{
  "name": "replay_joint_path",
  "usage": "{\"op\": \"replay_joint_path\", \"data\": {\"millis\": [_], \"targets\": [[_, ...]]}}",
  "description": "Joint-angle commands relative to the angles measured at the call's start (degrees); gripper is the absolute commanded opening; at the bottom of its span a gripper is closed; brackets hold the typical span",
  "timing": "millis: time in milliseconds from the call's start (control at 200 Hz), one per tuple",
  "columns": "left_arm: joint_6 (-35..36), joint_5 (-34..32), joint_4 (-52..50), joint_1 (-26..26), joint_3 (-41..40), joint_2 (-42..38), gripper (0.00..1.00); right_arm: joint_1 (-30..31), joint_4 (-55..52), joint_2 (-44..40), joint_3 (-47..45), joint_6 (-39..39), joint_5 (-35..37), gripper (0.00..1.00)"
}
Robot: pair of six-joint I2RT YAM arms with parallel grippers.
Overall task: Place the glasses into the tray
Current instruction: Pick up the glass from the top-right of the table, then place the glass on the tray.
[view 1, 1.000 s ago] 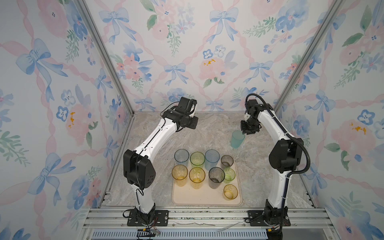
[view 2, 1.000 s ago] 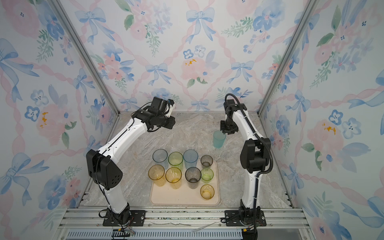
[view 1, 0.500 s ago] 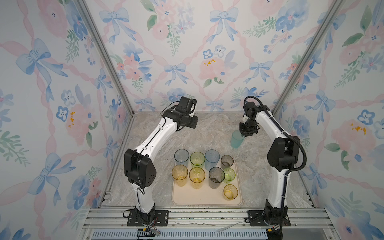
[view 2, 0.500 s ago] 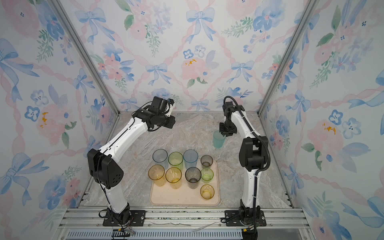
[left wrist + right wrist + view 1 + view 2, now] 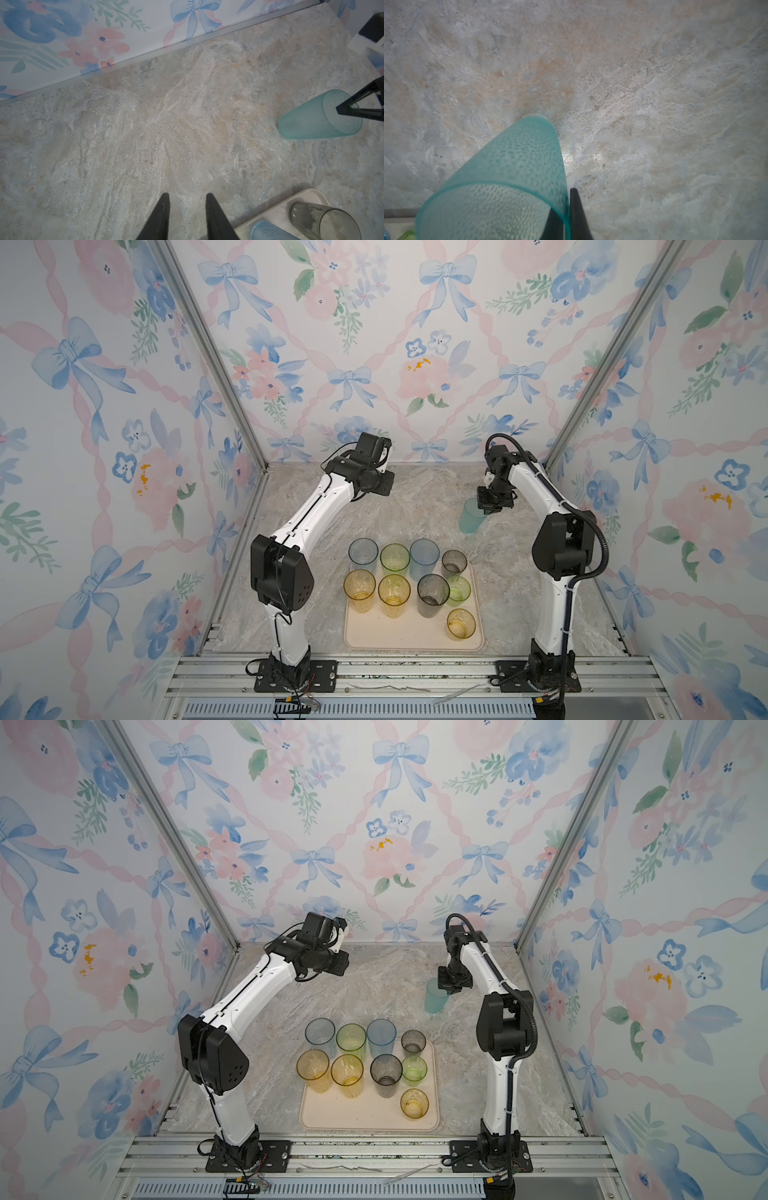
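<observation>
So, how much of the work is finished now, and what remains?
Done: nine tumblers appear to stand on the tray. In hand: the right gripper is shut on the rim wall of the teal tumbler, which stands on the table beyond the tray. Remaining: lift it over and set it in the free space at the tray's near side. The left gripper is open and empty.
</observation>
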Motion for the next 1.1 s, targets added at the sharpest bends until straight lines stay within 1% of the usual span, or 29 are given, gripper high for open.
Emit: {"op": "replay_joint_path", "data": {"millis": [0, 130, 220, 380, 525, 700, 745, 946, 1011, 1096], "targets": [[0.87, 0.42, 0.13, 0.71, 1.35, 0.86, 0.33, -0.49, -0.80, 0.92, 1.81, -0.08, 0.22, 0.00], [0.96, 0.84, 0.14, 0.83, 1.11, 0.79, 0.32, -0.33, -0.07, -0.58, 1.28, 0.10, 1.15, 0.00], [1.05, 1.11, 0.08, 0.78, 0.89, 0.65, 0.32, -0.23, 1.81, -3.39, -0.17, 0.90, 1.22, 0.00], [1.81, 2.05, 0.07, 1.03, 0.97, 0.23, 0.32, 0.14, 5.04, -11.47, -3.33, 2.20, -0.21, 0.00], [2.74, 4.32, 0.05, 1.59, 1.15, -0.31, 0.32, 2.79, 3.69, -19.65, -4.24, 1.42, 0.97, 0.00], [3.50, 6.12, 0.07, 2.12, 0.82, -2.38, 0.32, 8.71, 0.79, -29.72, -6.34, -0.40, 1.87, 0.00], [3.51, 5.93, 0.00, 2.21, 0.64, -3.17, 0.32, 10.56, 0.87, -34.49, -7.85, -0.73, 1.53, 0.00], [1.63, 3.98, 0.15, 2.33, -1.60, -8.33, 0.32, 17.93, 0.59, -49.47, -12.50, 0.19, -5.47, 0.00], [0.77, 3.50, 0.13, 2.48, -2.07, -9.61, 0.33, 22.33, -1.52, -53.04, -12.43, -0.55, -5.64, 0.00], [-0.05, 3.26, 0.10, 2.53, -2.41, -11.01, 0.33, 29.87, -4.44, -57.04, -12.80, -0.42, -4.21, 0.00]]}}
